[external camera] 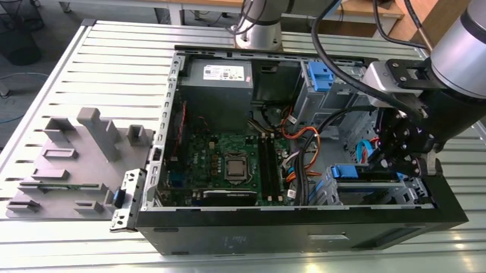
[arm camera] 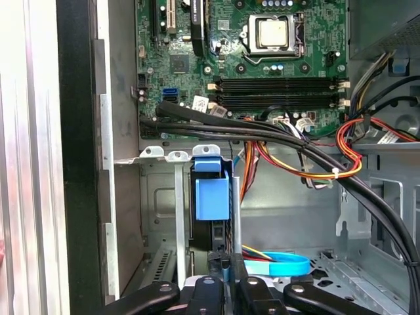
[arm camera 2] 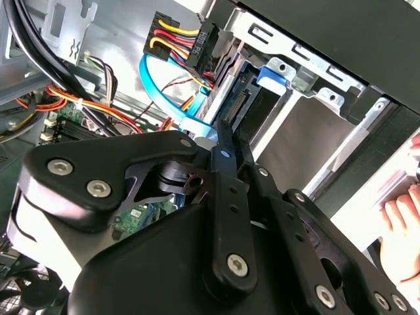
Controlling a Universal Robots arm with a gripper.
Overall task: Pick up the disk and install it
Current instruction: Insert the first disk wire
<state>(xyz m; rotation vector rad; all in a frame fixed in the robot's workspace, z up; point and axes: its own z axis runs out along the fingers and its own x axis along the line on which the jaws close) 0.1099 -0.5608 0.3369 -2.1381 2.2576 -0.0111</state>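
Blue plastic bracket and dark metal edge mark the disk [arm camera: 211,197], a flat hard drive standing on edge inside the grey metal drive cage [arm camera: 157,216] at the front corner of the open black computer case [external camera: 304,233]. In the exterior view the same disk [external camera: 363,175] sits in the cage at the exterior view's right, its blue bracket facing up.

The black multi-link gripper [external camera: 401,162] hangs directly over that bay, its linkage reaching down to the drive's end. In the second wrist view the gripper [arm camera 2: 226,141] has two slim black fingers, close together, running up to the disk [arm camera 2: 246,98]; whether the fingers are clamped on it or merely beside it I cannot tell.

A light blue flat data cable [arm camera: 275,266] curls just beside the bay, and a bundle of black, red, orange and yellow power wires [arm camera: 308,154] crosses above it. The green motherboard [external camera: 227,165] lies in the middle of the case. A person's hand [arm camera 2: 401,226] shows outside the case wall.
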